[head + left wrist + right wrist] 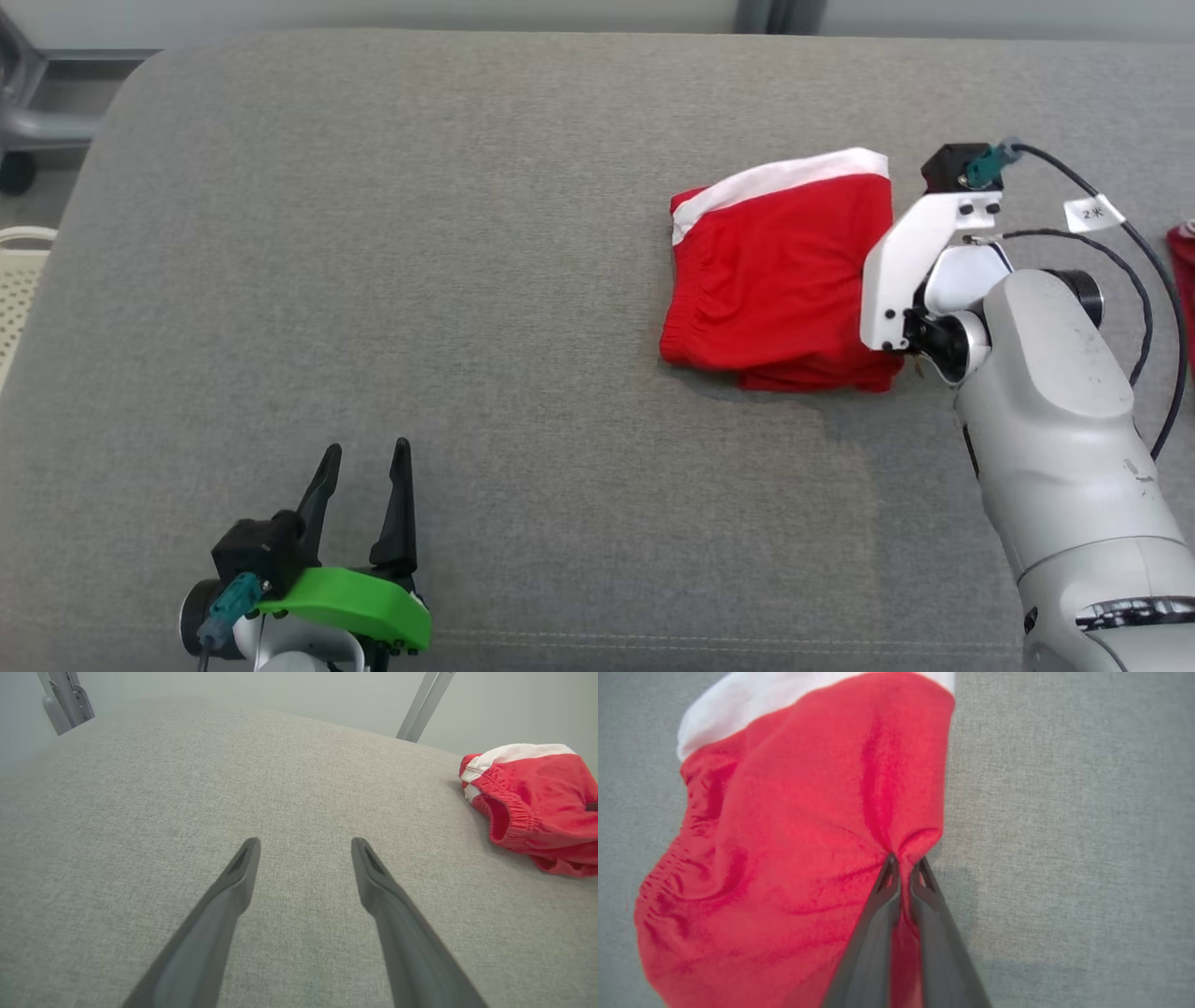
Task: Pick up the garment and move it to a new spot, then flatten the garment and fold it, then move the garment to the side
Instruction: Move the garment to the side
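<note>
Grey cloth covers the bench (467,233). Near its front-left corner my left pincer (366,446) hovers, spread wide and empty. Right of centre lies the folded red garment (775,280), my right pincer (906,858) pinching a small tuck at its right edge. With so little cloth caught, lifting could slip it or spill the fold open.

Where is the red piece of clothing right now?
In the head view the folded red garment lies right of centre on the grey surface, its right edge pinched by the right gripper; the open left gripper sits well away at lower left.
</note>
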`<state>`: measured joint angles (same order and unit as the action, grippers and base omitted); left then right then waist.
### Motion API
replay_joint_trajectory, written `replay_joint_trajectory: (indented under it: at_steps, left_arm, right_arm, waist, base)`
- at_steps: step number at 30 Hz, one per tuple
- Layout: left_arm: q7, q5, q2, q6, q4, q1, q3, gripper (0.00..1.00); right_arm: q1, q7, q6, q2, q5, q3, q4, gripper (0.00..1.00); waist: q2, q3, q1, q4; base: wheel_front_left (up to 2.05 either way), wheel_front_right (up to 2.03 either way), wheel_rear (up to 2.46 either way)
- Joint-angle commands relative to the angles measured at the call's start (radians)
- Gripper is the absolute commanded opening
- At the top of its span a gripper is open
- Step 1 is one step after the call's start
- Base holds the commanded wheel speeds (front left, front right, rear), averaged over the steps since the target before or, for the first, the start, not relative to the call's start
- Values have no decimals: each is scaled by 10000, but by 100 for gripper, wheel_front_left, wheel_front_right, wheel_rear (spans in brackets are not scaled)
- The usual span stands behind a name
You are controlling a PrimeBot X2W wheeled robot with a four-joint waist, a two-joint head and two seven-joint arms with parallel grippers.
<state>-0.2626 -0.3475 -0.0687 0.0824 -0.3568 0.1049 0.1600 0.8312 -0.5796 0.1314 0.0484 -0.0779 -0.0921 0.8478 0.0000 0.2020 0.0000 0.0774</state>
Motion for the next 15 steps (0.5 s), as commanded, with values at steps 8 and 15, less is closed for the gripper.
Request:
replay_joint_trajectory:
  at_steps: [8,15]
  left_arm:
    - [-26,164,-95,21,48,423,77,100]
    - [-26,202,-213,-8,127,775,57,100]
  right_arm:
    - [-239,-1359,-17,627,-668,1534,-2016,0]
    - [-382,-2066,-13,1276,-1019,1831,-3379,0]
  waist:
    - [0,233,0,-1865]
    - [0,648,0,-2586]
  base:
    - [0,0,0]
    - [0,0,0]
